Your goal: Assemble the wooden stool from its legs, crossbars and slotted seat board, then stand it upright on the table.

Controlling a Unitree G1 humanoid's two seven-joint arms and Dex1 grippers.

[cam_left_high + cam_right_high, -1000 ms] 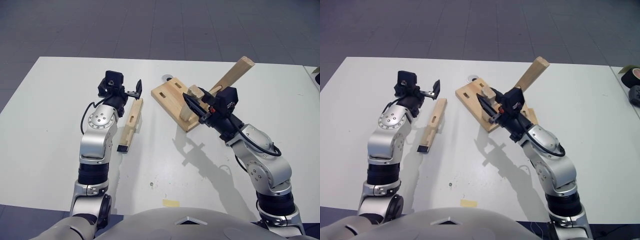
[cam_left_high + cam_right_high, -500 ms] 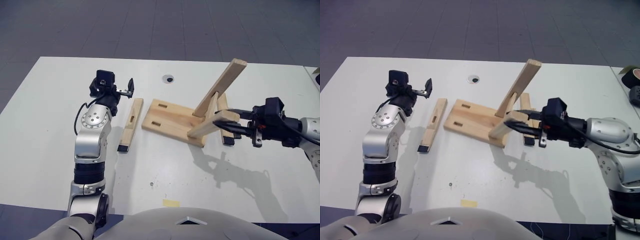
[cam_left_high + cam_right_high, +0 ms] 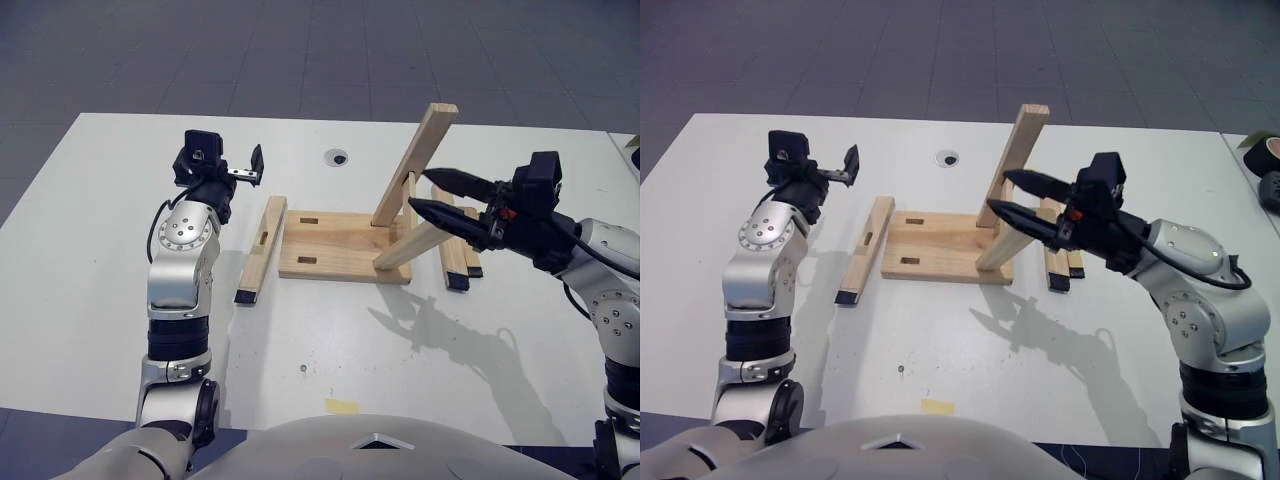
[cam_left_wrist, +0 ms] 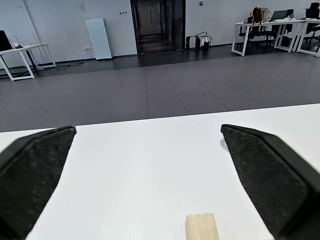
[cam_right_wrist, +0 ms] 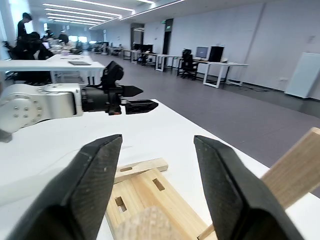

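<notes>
**Work surface.** The white table [image 3: 100, 200] carries every part.

**Seat board.** The slotted seat board [image 3: 330, 258] lies flat near the table centre. Two open slots show at its left end.

**Fitted parts.** A tilted leg [image 3: 415, 160] rises from the board's right end and leans away to the far right, so it is not square to the board. A second leg rises from the board's near right corner, joined to this leg by a crossbar.

**Loose parts.** One loose leg [image 3: 261, 248] lies flat just beside the board's left edge. Two paired pieces [image 3: 455, 262] lie flat just right of the board.

**Grippers.** The right gripper [image 3: 422, 188] is about half open and holds nothing. Its fingers are close to the second leg's free top end. Contact cannot be confirmed. The left gripper [image 3: 245, 172] is spread wide and empty. It is raised over the table beyond the loose leg, well apart from the board.

**Procedure (judgement).** The step in hand appears to be seating the right-end parts in their slots.
1. Grip low, close to the slot. A push at the top of the leg acts as a lever and may pry the joint loose.
2. Bring the leg square to the board before pressing.
3. Press along the slot axis only.
4. The board is unrestrained and will probably slide. Hold its left end down with the left gripper.
</notes>
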